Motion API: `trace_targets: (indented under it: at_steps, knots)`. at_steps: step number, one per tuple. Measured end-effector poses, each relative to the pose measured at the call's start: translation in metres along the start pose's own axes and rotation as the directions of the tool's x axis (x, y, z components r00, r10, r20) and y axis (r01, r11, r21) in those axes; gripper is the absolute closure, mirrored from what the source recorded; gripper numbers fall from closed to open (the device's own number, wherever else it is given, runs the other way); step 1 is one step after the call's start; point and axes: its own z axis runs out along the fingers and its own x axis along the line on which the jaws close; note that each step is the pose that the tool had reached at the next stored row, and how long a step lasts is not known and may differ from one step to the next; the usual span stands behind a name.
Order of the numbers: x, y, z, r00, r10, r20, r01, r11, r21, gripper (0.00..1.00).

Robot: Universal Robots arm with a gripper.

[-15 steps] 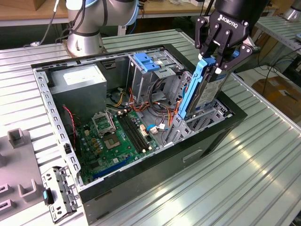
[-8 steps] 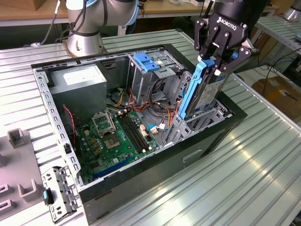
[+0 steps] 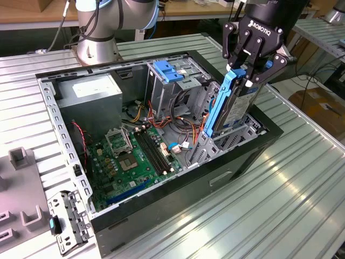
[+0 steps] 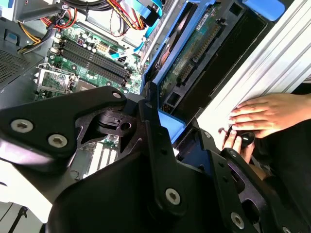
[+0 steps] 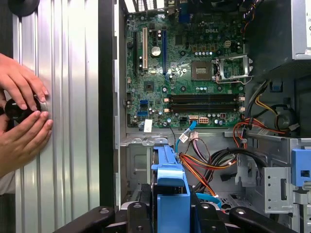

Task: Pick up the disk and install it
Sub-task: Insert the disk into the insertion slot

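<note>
Exterior view: set high and well back from the fingers [image 3: 235,62] of the gripper [image 3: 245,75], looking obliquely down into the whole open computer case [image 3: 178,199]. Both wrist views: close behind the fingers, facing along them from differing sides, sharing the disk [image 5: 170,189] clamped between them, the motherboard [image 5: 194,73] beyond, and a person's hands [image 5: 19,116] outside the case

Gripper [image 3: 246,75] was black, with linked fingers and silver screws. Arm base [image 3: 97,38] beside the computer case [image 3: 188,189] was silver, blue-trimmed.

The disk [image 3: 232,105] is flat and silver with blue rails. It stands on end, leaning a little, its lower part inside the computer case [image 3: 161,208].
</note>
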Motion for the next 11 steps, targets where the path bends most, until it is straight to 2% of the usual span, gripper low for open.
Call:
trace_targets:
  at_steps: [7, 11]
  knots:
    - [0.0003, -0.0001, 0.0026, 1.0, 0.0, 0.0003, 0.0, 1.0, 0.0, 0.63]
    - [0.0002, -0.0002, 0.0071, 1.0, 0.0, 0.0002, 0.0, 1.0, 0.0, 0.63]
